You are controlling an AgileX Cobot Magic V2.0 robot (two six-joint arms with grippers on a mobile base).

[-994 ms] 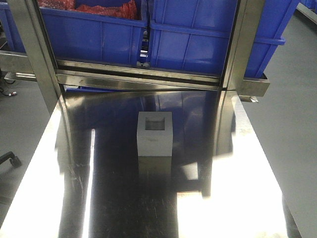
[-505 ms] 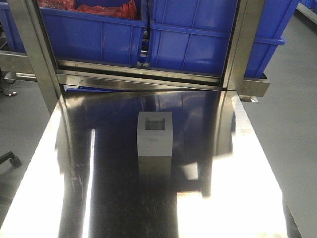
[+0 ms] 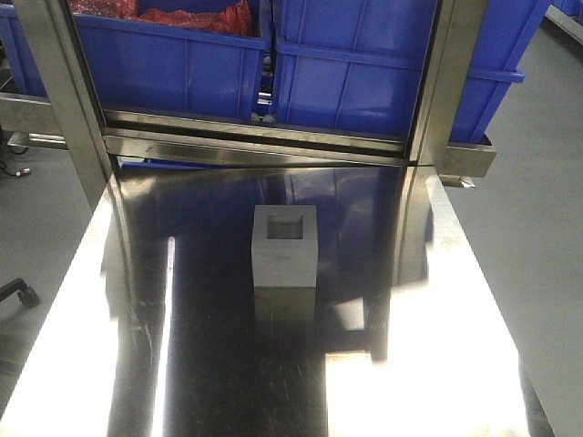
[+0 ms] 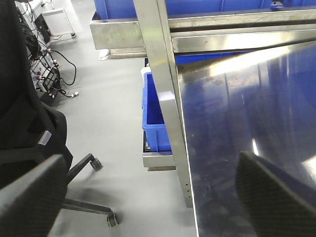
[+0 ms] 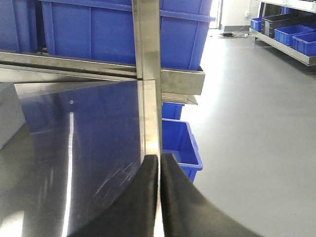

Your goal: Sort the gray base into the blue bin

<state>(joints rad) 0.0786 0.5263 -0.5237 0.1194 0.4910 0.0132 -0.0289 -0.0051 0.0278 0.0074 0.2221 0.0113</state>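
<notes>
The gray base (image 3: 284,246) sits alone on the steel table, its square recess facing up. Its side may be the gray face at the left edge of the right wrist view (image 5: 9,116). A blue bin (image 3: 383,77) stands on the rack behind the table, and a second one (image 3: 173,64) to its left holds red material. My left gripper (image 4: 153,207) is open with its fingers wide apart, hanging over the table's left edge and holding nothing. My right gripper (image 5: 159,170) is shut on nothing above the table's right edge. Neither gripper shows in the front view.
Two steel uprights (image 3: 64,100) (image 3: 442,82) and a crossbar (image 3: 255,141) frame the table's far end. A black office chair (image 4: 29,148) stands on the floor to the left. Smaller blue bins sit low beside the table (image 4: 155,116) (image 5: 180,143). Cables (image 4: 49,74) lie on the floor.
</notes>
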